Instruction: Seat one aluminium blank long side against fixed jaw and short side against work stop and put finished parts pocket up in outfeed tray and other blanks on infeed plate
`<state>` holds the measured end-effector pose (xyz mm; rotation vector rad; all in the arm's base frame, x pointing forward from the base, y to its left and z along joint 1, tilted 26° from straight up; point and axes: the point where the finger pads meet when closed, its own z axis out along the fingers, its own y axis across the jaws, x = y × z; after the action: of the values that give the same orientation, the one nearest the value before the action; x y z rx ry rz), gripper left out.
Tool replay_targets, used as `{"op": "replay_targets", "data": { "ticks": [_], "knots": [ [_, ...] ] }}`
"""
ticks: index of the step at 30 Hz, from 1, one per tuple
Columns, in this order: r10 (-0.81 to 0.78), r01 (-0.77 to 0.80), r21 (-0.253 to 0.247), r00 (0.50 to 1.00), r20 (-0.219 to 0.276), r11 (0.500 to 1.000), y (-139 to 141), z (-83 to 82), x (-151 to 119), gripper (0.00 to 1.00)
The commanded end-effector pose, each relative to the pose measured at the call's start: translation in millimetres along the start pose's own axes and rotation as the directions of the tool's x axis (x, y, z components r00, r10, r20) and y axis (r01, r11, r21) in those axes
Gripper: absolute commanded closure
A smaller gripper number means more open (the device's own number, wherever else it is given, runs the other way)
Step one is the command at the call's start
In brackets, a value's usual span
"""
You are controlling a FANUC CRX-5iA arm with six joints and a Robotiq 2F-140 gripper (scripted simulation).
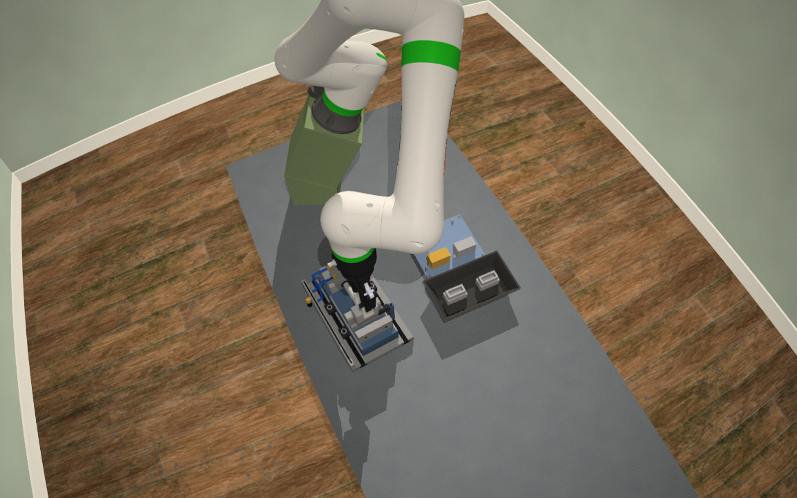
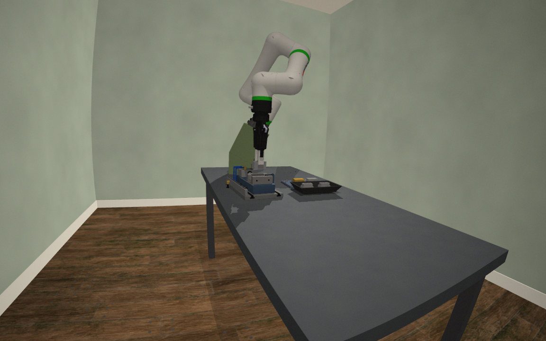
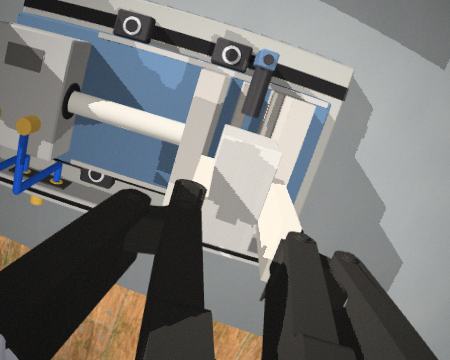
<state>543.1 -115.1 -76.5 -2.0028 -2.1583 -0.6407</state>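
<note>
My gripper is shut on an aluminium blank, which hangs level over the vise opening, a little above the jaws. In the wrist view its long side runs roughly along the fixed jaw. The work stop shows beyond its far end; the low bars are mostly hidden. A brass blank and another aluminium blank lie on the infeed plate. Two finished parts sit pocket up in the outfeed tray.
The moving jaw stands on the other side of the opening, with the cylinder rod behind it. Blue hoses rise at the vise's far end. Clamps sit along its side. The plate's pins are partly hidden by the arm.
</note>
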Motion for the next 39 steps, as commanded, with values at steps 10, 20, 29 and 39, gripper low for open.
{"op": "replay_targets", "data": {
  "ticks": [10, 20, 29, 39],
  "knots": [
    [0.0, 0.0, 0.0, 1.0, 0.0, 1.0, 0.1, -0.2, -0.2, 1.0],
    [0.0, 0.0, 0.0, 1.0, 0.0, 1.0, 0.1, -0.1, -0.2, 1.0],
    [0.0, 0.0, 0.0, 1.0, 0.0, 1.0, 0.1, 1.2, -0.2, 1.0],
    [0.0, 0.0, 0.0, 1.0, 0.0, 1.0, 0.2, 6.1, -0.2, 1.0]
  ]
}}
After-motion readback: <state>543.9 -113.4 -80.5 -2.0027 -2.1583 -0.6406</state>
